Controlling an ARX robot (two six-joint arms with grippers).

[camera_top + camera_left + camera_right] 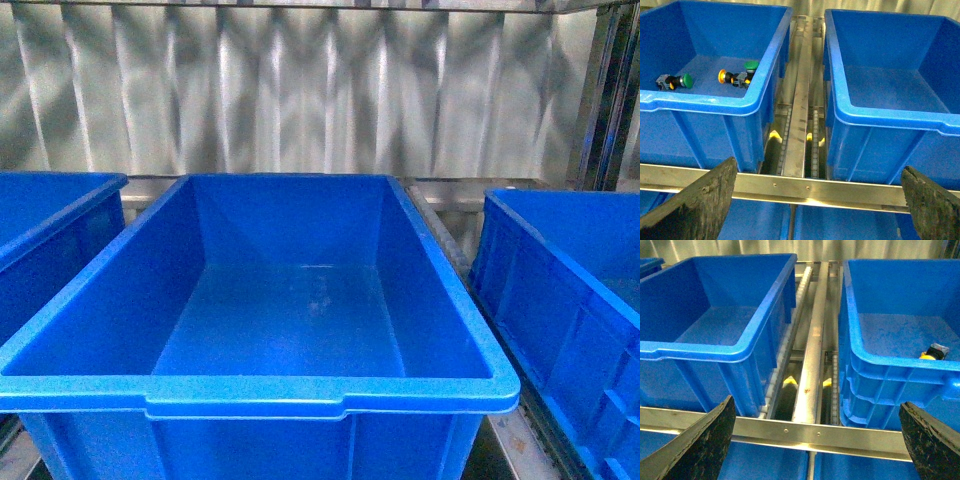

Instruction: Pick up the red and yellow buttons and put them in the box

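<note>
Front view: large blue plastic box (300, 300) seen between two neighbouring blue bins, no arm visible. Left gripper (817, 200) held above metal rack rail (805, 187), dark fingers (695, 200) spread wide, nothing held. Yellow-capped button (725, 76) lying beside green-capped buttons (751, 66) in left bin (715, 102). Right gripper (815, 440) likewise wide apart; yellow button (932, 354) partly seen in right bin (890, 360).
</note>
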